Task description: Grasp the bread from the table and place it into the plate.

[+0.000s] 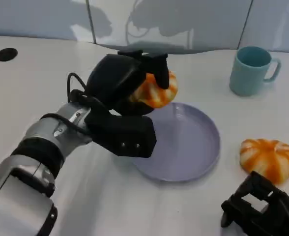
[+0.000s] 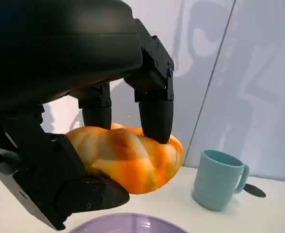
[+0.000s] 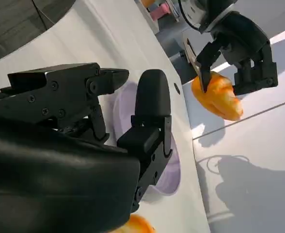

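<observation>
Our left hand (image 1: 127,91) grips one bread (image 1: 157,91) aloft, over the far rim of the plate (image 1: 193,162). We should carry it toward the plate's middle, lower it, then release. Our right hand (image 1: 262,209), near the plate's right side, seems nearly closed and holding nothing, though partly cropped.

Orange bread (image 1: 157,91) above lilac plate (image 1: 193,147)

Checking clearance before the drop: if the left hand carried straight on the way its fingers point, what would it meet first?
Probably the pale wall panel behind the table. The left hand, holding the bread, points past the plate; the teal mug seems off to the side, though depth is unclear.
</observation>
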